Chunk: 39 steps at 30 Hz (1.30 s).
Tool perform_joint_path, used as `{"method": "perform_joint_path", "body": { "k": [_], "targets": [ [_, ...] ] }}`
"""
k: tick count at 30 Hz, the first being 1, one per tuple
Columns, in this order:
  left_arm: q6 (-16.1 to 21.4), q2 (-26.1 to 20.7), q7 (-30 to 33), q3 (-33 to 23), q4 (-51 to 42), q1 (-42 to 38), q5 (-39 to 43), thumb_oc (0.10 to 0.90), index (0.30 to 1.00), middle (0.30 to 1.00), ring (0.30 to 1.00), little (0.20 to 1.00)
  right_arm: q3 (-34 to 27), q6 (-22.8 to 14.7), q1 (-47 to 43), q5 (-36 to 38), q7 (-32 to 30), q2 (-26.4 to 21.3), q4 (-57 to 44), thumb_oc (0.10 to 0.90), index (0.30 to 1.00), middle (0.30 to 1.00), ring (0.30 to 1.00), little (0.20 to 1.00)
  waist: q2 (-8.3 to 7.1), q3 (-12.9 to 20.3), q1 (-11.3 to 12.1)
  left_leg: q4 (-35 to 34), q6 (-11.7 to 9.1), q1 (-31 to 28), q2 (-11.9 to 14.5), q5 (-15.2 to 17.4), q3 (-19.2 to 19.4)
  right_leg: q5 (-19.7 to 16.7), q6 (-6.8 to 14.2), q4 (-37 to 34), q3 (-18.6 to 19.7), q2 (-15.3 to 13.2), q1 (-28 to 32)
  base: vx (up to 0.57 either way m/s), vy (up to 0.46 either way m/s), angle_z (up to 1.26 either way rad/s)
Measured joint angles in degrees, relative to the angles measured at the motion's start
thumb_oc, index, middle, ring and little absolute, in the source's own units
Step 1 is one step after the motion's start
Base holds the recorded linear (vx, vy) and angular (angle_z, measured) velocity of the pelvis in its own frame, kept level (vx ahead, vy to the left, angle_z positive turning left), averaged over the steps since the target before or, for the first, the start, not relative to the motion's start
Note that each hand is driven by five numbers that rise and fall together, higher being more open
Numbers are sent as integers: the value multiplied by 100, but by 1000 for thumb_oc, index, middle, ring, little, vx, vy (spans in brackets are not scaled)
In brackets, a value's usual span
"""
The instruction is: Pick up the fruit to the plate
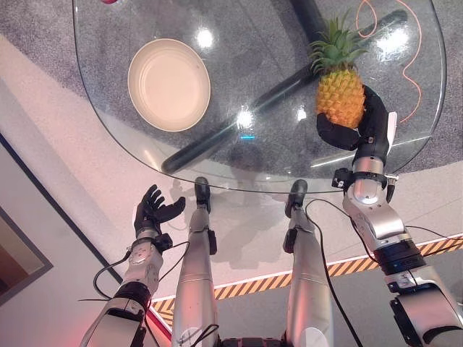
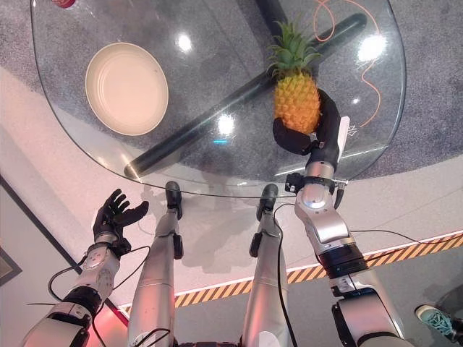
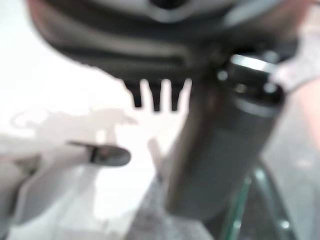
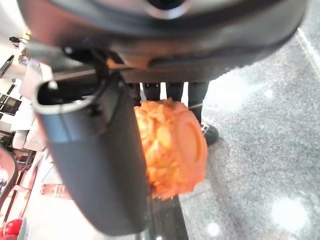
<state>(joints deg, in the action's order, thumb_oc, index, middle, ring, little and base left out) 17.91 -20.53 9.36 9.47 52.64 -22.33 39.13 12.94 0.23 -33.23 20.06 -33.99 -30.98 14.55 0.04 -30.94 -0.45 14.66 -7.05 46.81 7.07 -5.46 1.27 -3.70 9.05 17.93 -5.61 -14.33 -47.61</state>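
Right hand [image 1: 362,126]: dark fingers and thumb curled round the lower body of the pineapple, clasping it from the near side; low over the right part of the table; white thumb cover showing at the outer edge

Pineapple [image 1: 340,94]: orange-yellow body, green crown pointing away from the robot; lying on its side in the right hand's grip; rounded orange base seen close in the right wrist view [image 4: 172,147], pressed against the hand's dark bulk

Left hand [image 1: 153,211]: low at the robot's left side, below the near edge of the table; fingers spread and relaxed, holding nothing; well apart from the pineapple

Plate [image 1: 168,84]: cream, round, shallow; on the left part of the table; nothing on it; well apart from the pineapple

Table [image 1: 253,155]: round glass top; dark crossed legs visible through it; bright light spots reflected on the surface

Floor: grey speckled carpet under the table; yellow-and-black striped tape [image 1: 340,269] near the robot; orange cable [image 1: 416,65] looping at the far right
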Motion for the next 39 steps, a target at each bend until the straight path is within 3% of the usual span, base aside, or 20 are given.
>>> {"method": "perform_joint_path", "body": {
  "k": [5, 12, 19, 32, 39],
  "targets": [
    [28, 2, 127, -26, -84, 2, 61, 800, 900, 900, 900, 900, -3, -5, 15, -220, -16, 0, 1, 100, 300, 300, 300, 200, 0, 0, 12, 0, -18, 0, 0, -11, -1, 0, 0, 4, 0, 0, -1, 0, 0, 0],
    [230, 98, 466, -570, -149, 2, 682, 800, 900, 900, 900, 900, 29, -1, 26, -439, -104, 2, 21, 100, 300, 300, 300, 200, 1, 0, 38, 0, -25, -43, -4, -16, -2, 25, -4, 82, 1, -15, 3, 0, 0, 0],
    [769, 90, 1140, -1097, -495, -15, 1426, 800, 900, 900, 900, 900, 94, -5, 140, -711, -375, 3, 29, 100, 300, 300, 300, 200, 1, 0, 42, 1, -31, -77, -3, -21, -5, 27, -9, 110, 1, -17, 23, -1, -5, 0],
    [1586, 75, 1805, -1347, -1776, -262, 1597, 800, 900, 900, 900, 900, 61, -280, 261, -1377, -946, 3, -122, 100, 300, 300, 300, 200, 2, -1, 44, -60, -55, -77, 1, -40, -4, 60, -18, 142, 1, -17, -21, 0, 0, 0],
    [1725, 152, 2022, -1330, -2610, -349, 991, 800, 900, 900, 900, 900, -17, -474, 284, -1754, -999, 5, -402, 100, 300, 300, 300, 200, 4, -2, 81, -79, -60, -72, 7, -43, -3, 103, -20, 186, 2, -16, -52, -1, -6, 0]
  ]
}}
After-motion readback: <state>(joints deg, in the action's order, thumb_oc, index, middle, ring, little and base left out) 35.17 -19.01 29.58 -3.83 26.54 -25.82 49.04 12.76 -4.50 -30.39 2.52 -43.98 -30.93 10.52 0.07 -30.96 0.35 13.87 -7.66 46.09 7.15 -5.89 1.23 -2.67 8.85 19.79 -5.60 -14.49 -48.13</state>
